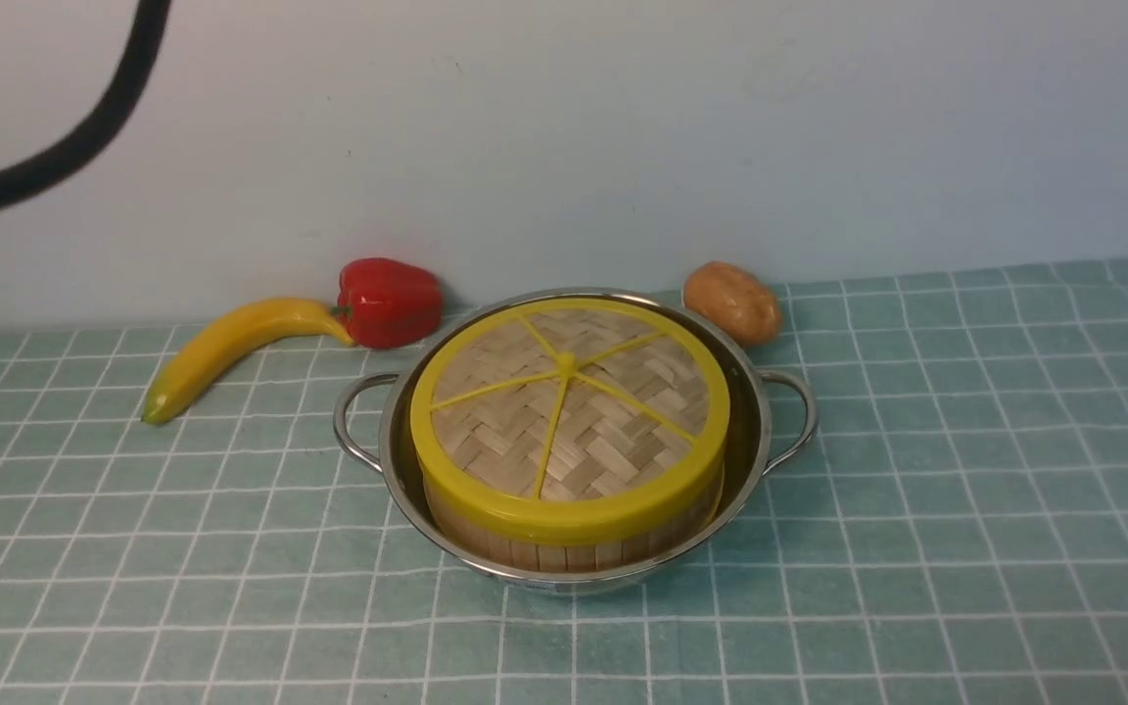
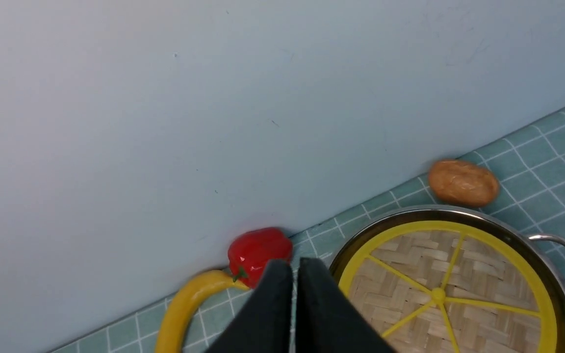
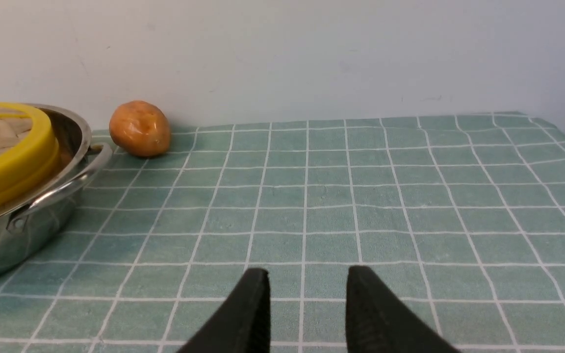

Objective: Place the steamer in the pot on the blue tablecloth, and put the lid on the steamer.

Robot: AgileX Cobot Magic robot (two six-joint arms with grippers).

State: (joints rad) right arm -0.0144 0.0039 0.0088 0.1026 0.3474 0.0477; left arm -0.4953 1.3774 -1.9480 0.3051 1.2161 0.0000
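Steel shines around the pot (image 1: 760,431), which sits on the blue tablecloth (image 1: 965,470) with the steamer (image 1: 564,553) inside it and the lid (image 1: 569,421) resting flat on the steamer's top. Only the front view shows the steamer's wooden-strip wall below the lid's yellow rim, and both pot handles at once; neither gripper appears there, just a black cable (image 1: 84,127) in the upper corner. Behind the pot lie a banana (image 1: 231,348), a red pepper (image 1: 390,302) and a potato (image 1: 732,302).

The left wrist view shows the left gripper (image 2: 295,267) with its jaws almost pressed together, a thin slit between them, holding nothing, above the cloth just beside the pot. The right wrist view shows the right gripper (image 3: 307,279) spread apart and empty over bare cloth, well apart from the pot. No writing or labels can be read.
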